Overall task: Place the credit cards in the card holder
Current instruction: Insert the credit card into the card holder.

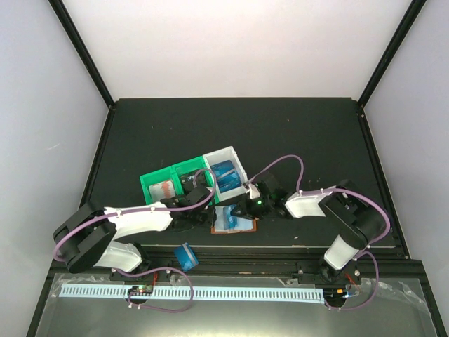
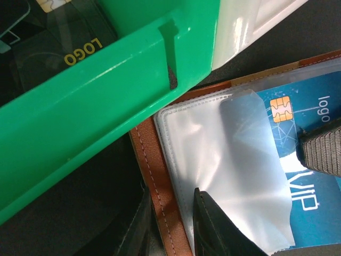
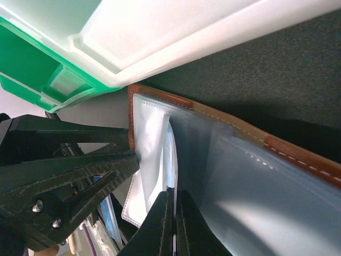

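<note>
Pale walls (image 1: 231, 42) enclose a black table (image 1: 280, 133), lit seemingly from above.

A robotics lab test cell, shown by plain white panels (image 1: 231, 42) and black posts (image 1: 82, 53) enclosing a dark matte surface (image 1: 295, 133) with two cabled arms (image 1: 133, 221) bolted at its edge.

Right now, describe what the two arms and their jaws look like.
The left arm and right arm each have white shells between bulky black joints. A thin purple cable loops along each. The jaws are black, slim and tapered. A small green light glows at the right wrist.
</note>
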Controlling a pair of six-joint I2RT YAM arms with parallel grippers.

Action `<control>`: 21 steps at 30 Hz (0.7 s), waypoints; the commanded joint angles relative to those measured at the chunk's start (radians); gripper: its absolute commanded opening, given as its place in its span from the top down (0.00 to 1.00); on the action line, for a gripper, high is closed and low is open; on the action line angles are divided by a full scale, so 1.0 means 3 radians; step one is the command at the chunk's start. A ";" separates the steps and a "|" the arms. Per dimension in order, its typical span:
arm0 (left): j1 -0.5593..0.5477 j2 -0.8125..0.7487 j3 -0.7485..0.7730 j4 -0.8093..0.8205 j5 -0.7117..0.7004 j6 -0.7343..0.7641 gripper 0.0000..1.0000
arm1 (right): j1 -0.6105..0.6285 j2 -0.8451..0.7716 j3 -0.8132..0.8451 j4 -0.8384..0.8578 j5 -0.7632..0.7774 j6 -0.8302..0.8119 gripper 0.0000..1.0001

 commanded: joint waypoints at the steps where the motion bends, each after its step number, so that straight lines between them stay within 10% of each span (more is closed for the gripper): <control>1: -0.0049 0.0059 -0.0027 -0.0113 -0.0031 -0.0034 0.77 | 0.0052 0.0054 -0.0088 -0.0049 0.0238 0.0012 0.95; 12: -0.0054 0.0023 -0.0062 -0.0098 -0.0035 -0.0050 0.75 | 0.0120 -0.0395 -0.0262 -0.0231 0.0700 0.0276 0.63; 21: -0.0054 0.0037 -0.0096 0.0051 0.0176 -0.0032 0.67 | 0.0346 -0.0263 -0.0057 -0.0269 0.0729 0.0363 0.58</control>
